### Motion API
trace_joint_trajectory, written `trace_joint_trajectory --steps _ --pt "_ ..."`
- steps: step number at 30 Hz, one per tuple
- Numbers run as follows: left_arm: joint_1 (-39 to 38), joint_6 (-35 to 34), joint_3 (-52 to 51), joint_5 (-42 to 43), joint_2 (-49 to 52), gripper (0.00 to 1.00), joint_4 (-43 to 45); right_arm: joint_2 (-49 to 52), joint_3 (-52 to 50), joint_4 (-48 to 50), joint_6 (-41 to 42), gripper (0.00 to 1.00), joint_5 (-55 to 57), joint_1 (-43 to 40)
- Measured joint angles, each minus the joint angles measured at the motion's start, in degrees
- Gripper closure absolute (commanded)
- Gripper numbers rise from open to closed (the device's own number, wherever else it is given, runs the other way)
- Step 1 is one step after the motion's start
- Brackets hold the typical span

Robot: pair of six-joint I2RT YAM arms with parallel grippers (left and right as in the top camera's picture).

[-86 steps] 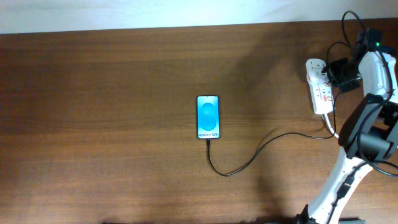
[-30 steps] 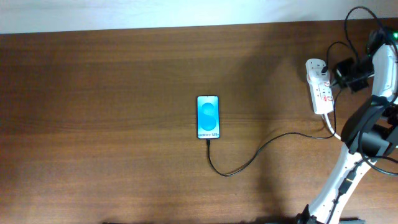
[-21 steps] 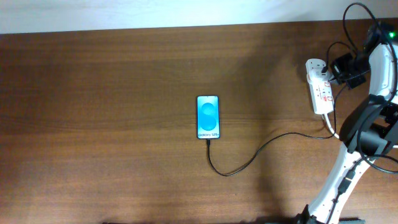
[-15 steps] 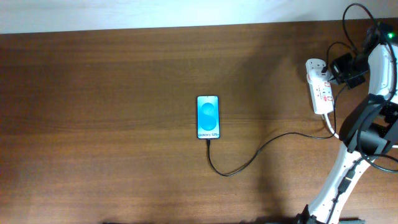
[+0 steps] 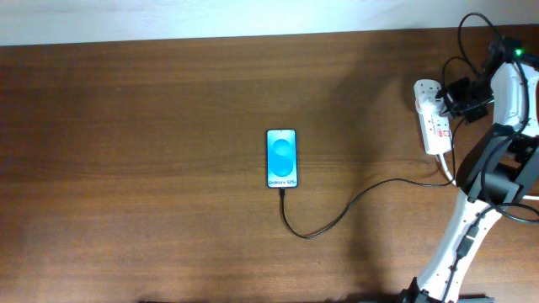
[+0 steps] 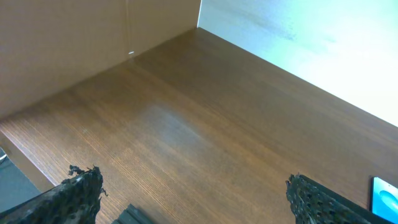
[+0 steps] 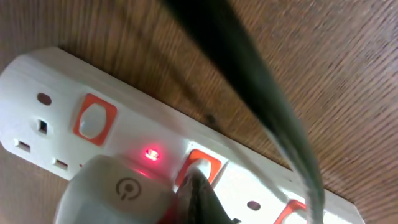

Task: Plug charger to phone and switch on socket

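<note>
The phone (image 5: 282, 158) lies flat mid-table with its blue screen up. The thin black charger cable (image 5: 337, 217) runs from its near end in a loop toward the white socket strip (image 5: 435, 126) at the far right. My right gripper (image 5: 447, 102) is over the strip's far end. In the right wrist view its shut fingertips (image 7: 200, 171) touch a red switch (image 7: 205, 163) beside the white adapter (image 7: 118, 194), and a red light (image 7: 150, 154) glows. My left gripper (image 6: 193, 182) is open and empty over bare table, with the phone's corner (image 6: 384, 194) at the right edge.
The right arm's links (image 5: 493, 181) and its black wiring (image 5: 472, 38) stand beside the strip at the right table edge. A thick white cord (image 5: 448, 172) leaves the strip's near end. A pale wall (image 5: 253, 17) borders the far side.
My right wrist has shifted slightly back and forth over the strip's far end. The phone and cable have not moved.
</note>
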Motion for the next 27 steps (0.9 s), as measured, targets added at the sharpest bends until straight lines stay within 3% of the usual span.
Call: trace_joint_trajectory --steps 7,10,16,22,27 --pt "0.00 0.00 0.00 0.00 0.00 0.01 0.00 -0.87 0.20 -3.93 -0.81 0.96 1.73 0.79" --pt "0.00 0.00 0.00 0.02 0.00 0.01 -0.02 -5.68 -0.39 -5.99 -0.92 0.96 4.59 1.01" --pt "1.11 0.00 0.02 -0.02 0.00 0.01 0.00 -35.04 -0.22 -7.19 -1.07 0.96 8.66 1.01" --pt "10.12 0.00 -0.04 -0.20 -4.98 0.01 0.02 -50.12 -0.11 -1.11 -0.98 0.96 5.18 0.98" --pt "11.82 0.00 2.01 -0.20 -8.41 0.01 -0.15 -59.56 -0.15 4.85 -1.01 0.96 0.26 1.01"
